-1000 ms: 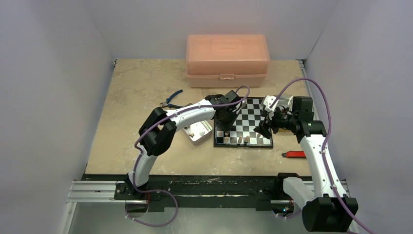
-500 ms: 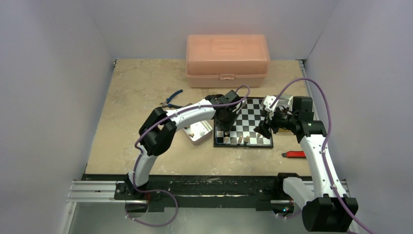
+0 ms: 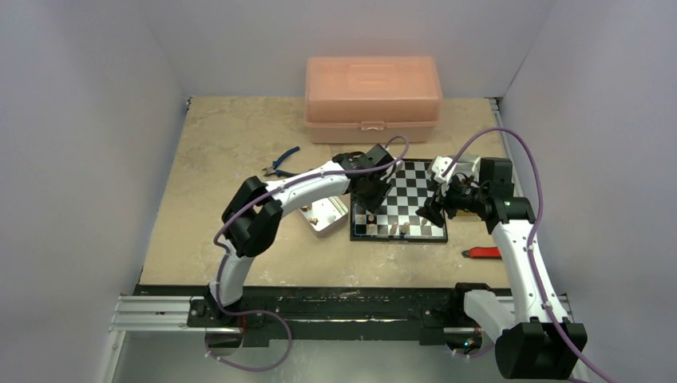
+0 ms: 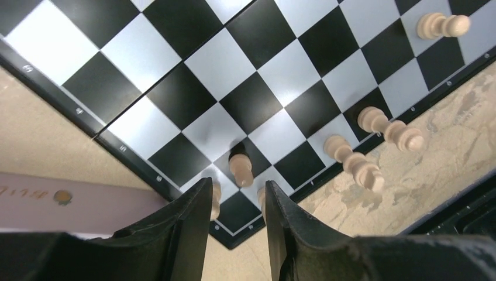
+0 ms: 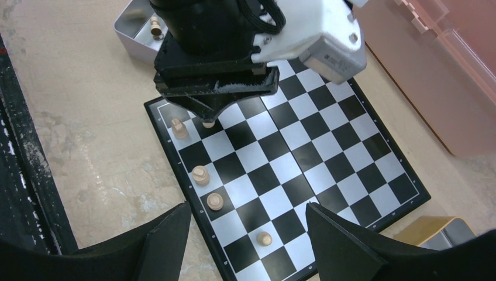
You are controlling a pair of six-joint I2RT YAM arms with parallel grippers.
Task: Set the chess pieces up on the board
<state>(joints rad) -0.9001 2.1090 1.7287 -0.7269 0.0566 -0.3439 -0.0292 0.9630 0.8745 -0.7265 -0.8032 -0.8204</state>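
Spreading over the last second, the left fingers (image 4: 196, 211) are now standing apart and lifting a little off the board (image 3: 415, 195), while the left elbow is drawing back toward the left side of the worktop (image 3: 215, 144); the right arm is not shifting at all.

Nearest the bases, a red-handled tool (image 3: 483, 253) is lying on the mottled beige stone-look surface, just off the board's near right corner. Along the board's near edge a few tan chessmen (image 5: 200, 174) are standing in an unfinished row. They are small turned wooden pegs with round heads and flared feet.

At the near left corner a pawn (image 4: 240, 168) is standing upright on its square, directly below the gap between the left fingers and touching neither. Two more pieces are peeping out behind the fingertips, one on each side. The release is looking complete, so the sound way on is probably a straight vertical rise with the fingers kept spread. Any sideways drift is risking a knock to these light, top-heavy men on the glossy black and silvery checks.

The right fingers (image 5: 166, 234) are hovering wide apart above the board's right side, gripping nothing. Left of the board a shiny metal tin (image 5: 137, 23) is holding at least one more tan piece, likely the next pick. Farther off, blue-handled pliers (image 3: 283, 163) are lying on the worktop, and a translucent pink plastic box (image 3: 371, 96) is sitting near the back wall.
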